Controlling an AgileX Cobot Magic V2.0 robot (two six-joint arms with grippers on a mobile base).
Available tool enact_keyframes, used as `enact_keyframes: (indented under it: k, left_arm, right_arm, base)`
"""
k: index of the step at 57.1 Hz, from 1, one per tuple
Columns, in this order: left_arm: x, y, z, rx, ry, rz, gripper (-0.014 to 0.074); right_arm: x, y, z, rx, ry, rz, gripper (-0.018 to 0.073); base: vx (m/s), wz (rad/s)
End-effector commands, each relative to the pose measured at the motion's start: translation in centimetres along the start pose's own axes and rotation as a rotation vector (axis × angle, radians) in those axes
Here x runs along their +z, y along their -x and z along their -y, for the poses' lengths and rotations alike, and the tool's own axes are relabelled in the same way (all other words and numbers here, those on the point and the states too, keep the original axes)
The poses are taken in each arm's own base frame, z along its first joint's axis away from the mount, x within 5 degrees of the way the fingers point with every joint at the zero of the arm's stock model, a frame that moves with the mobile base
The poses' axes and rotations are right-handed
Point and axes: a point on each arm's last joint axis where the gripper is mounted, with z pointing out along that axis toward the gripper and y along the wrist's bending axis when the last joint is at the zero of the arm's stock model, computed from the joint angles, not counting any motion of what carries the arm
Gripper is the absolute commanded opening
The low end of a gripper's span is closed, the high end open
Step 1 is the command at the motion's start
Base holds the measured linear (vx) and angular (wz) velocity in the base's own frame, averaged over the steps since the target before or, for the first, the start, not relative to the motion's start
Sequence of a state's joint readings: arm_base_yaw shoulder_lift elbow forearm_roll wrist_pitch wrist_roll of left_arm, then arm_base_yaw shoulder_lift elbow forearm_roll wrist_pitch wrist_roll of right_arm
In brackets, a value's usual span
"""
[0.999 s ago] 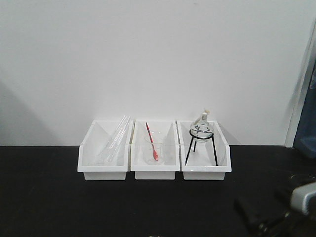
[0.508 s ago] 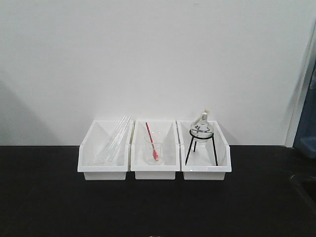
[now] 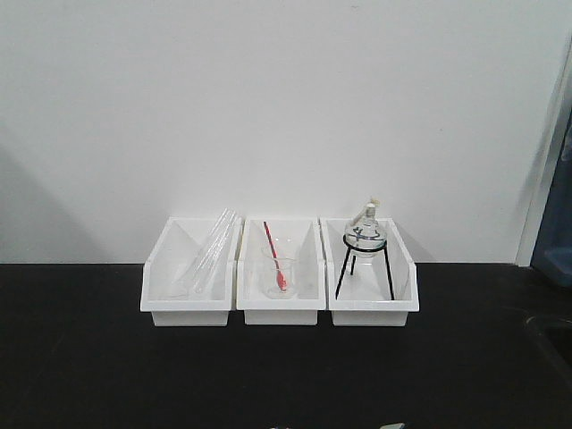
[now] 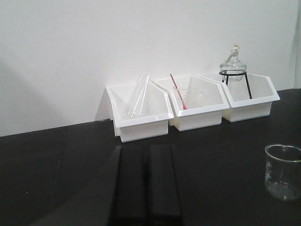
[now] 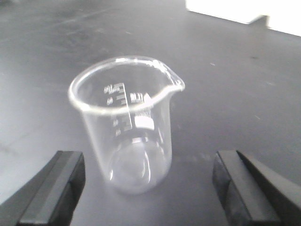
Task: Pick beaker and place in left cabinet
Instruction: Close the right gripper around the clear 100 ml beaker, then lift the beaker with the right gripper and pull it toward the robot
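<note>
The beaker point(image 5: 127, 125), clear glass with printed marks and a pouring lip, stands upright on the black table. It fills the middle of the right wrist view. My right gripper point(image 5: 148, 165) is open, one finger point(image 5: 54, 188) on each side of the beaker's base, and neither touches the glass. The same beaker point(image 4: 282, 172) shows at the right edge of the left wrist view. My left gripper point(image 4: 146, 150) is shut and empty, high over the table and well left of the beaker. The left cabinet is out of view.
Three white bins stand against the back wall. The left bin point(image 3: 190, 273) holds long glass tubes, the middle bin point(image 3: 280, 273) another beaker with a red rod, and the right bin point(image 3: 371, 273) a flask on a black tripod. A blue unit point(image 3: 556, 241) is at far right.
In the front view, the right arm seen at the lower right corner a second ago has dropped out of the frame. The bins have not moved.
</note>
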State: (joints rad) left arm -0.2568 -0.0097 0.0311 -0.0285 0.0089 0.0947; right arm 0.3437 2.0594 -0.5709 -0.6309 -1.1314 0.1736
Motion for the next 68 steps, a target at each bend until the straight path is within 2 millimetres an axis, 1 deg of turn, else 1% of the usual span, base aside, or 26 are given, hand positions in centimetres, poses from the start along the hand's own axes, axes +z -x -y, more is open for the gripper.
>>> enact_keyframes:
  k: [1, 8, 16, 27, 32, 36, 40, 43, 49, 50, 54, 55, 60, 64, 68]
  left_arm:
    - [-0.1, 0.3, 0.0, -0.012, 0.004, 0.085, 0.0001]
    - [-0.1, 0.3, 0.0, -0.012, 0.004, 0.085, 0.0001]
    - [-0.1, 0.3, 0.0, -0.012, 0.004, 0.085, 0.0001]
    - [-0.1, 0.3, 0.0, -0.012, 0.004, 0.085, 0.0001]
    - [-0.1, 0.3, 0.0, -0.012, 0.004, 0.085, 0.0001]
    - [-0.1, 0.3, 0.0, -0.012, 0.004, 0.085, 0.0001]
    - [-0.1, 0.3, 0.0, -0.012, 0.004, 0.085, 0.0001]
    - [-0.1, 0.3, 0.0, -0.012, 0.004, 0.085, 0.0001]
    - [-0.1, 0.3, 0.0, -0.012, 0.004, 0.085, 0.0001]
    - [-0.1, 0.3, 0.0, -0.012, 0.004, 0.085, 0.0001]
    - [-0.1, 0.3, 0.0, -0.012, 0.004, 0.085, 0.0001]
    - [-0.1, 0.3, 0.0, -0.012, 0.004, 0.085, 0.0001]
    - [-0.1, 0.3, 0.0, -0.012, 0.004, 0.085, 0.0001]
    - [-0.1, 0.3, 0.0, -0.012, 0.004, 0.085, 0.0001]
    - [-0.1, 0.3, 0.0, -0.012, 0.004, 0.085, 0.0001]
  right_arm:
    - [0.6, 3.4, 0.3, -0.008, 0.044, 0.265, 0.0594]
    - [1.6, 3.5, 0.6, 0.009, 0.094, 0.273, 0.0594]
    - [2.8, 3.7, 0.7, -0.012, 0.130, 0.286, 0.0594]
    - [5.0, 4.6, -0.2, -0.048, 0.174, 0.318, 0.0594]
    - [6.2, 4.9, -0.5, -0.047, 0.162, 0.325, 0.0592]
    - [6.8, 5.1, -0.3, -0.021, 0.111, 0.346, 0.0575]
    - [7.2, 5.3, -0.1, 0.010, 0.059, 0.364, 0.0521]
    - [7.3, 5.3, 0.1, 0.031, 0.017, 0.368, 0.0432]
    - [7.4, 5.3, 0.1, 0.044, -0.004, 0.365, 0.0216]
    - [7.4, 5.3, 0.1, 0.043, -0.003, 0.363, 0.0161]
    - [7.3, 5.4, 0.0, 0.037, 0.004, 0.361, -0.0003]
    - [7.3, 5.4, 0.0, 0.034, 0.012, 0.358, -0.0016]
    - [7.1, 6.1, -0.3, 0.014, 0.028, 0.352, -0.0012]
    - [6.6, 7.2, -0.5, -0.008, 0.033, 0.344, -0.0008]
    - [5.6, 8.8, -0.7, -0.024, 0.011, 0.339, -0.0006]
  base:
    - [0.00, 0.00]
    - [0.00, 0.00]
    - [0.00, 0.00]
    - [0.00, 0.00]
    - [0.00, 0.00]
    - [0.00, 0.00]
    - [0.00, 0.00]
    - [0.00, 0.00]
    - [0.00, 0.00]
    - [0.00, 0.00]
    - [0.00, 0.00]
    - [0.00, 0.00]
    - [0.00, 0.00]
    - [0.00, 0.00]
    - [0.00, 0.00]
